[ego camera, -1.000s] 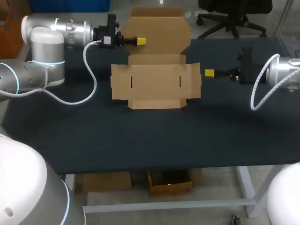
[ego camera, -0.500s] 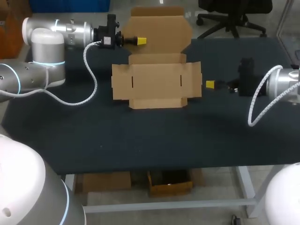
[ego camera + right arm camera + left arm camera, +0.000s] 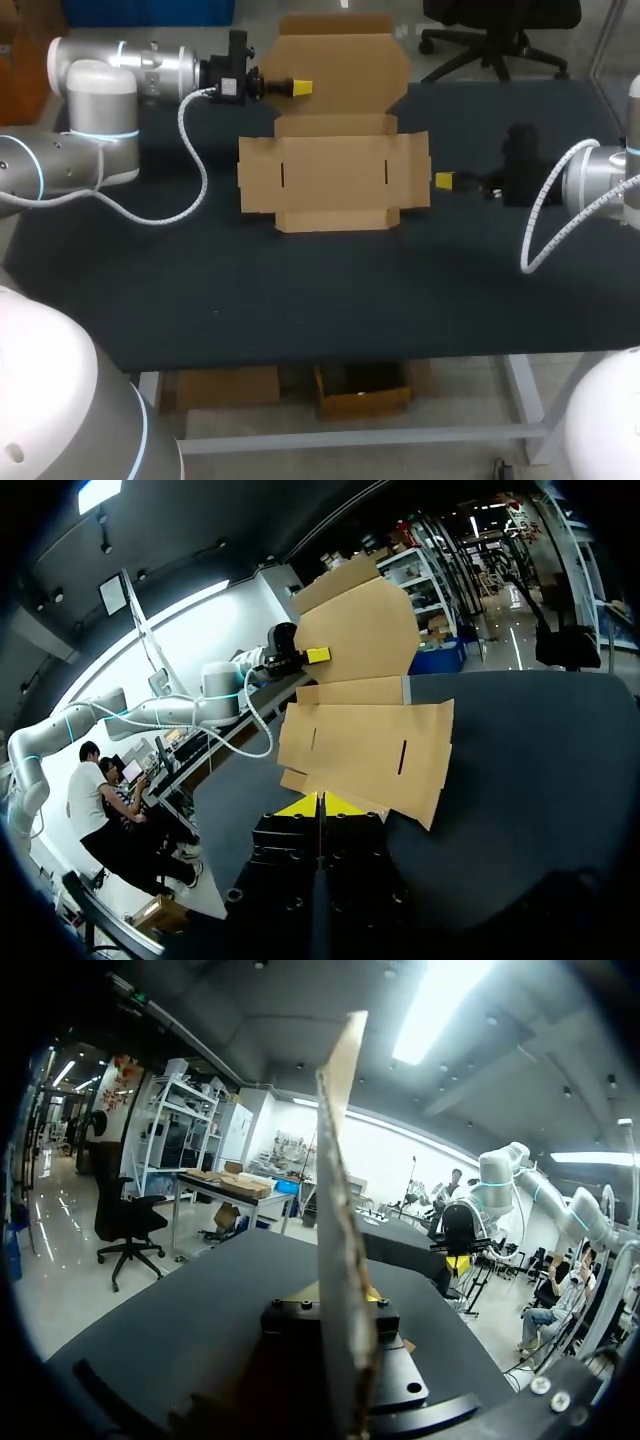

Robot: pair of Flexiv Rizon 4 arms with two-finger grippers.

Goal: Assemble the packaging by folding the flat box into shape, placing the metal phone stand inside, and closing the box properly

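The brown cardboard box (image 3: 333, 180) lies unfolded on the dark table, its lid panel (image 3: 340, 65) standing up at the back. My left gripper (image 3: 300, 88) is shut on that lid panel's left part; in the left wrist view the lid panel (image 3: 340, 1210) runs edge-on between the fingers of the left gripper (image 3: 345, 1305). My right gripper (image 3: 445, 180) is shut on nothing, its yellow tips just right of the box's right side flap (image 3: 415, 170). In the right wrist view the right gripper (image 3: 320, 805) sits at the edge of the flat box (image 3: 365, 745). No metal phone stand shows.
The dark table (image 3: 300, 290) stretches bare in front of the box to its near edge. White cables (image 3: 190, 170) hang from both wrists over the table. My left arm's grey links (image 3: 90, 110) fill the far left.
My right gripper has come nearer to the table's front and a little left, ending beside the box's right flap. The left gripper and lid stay put.
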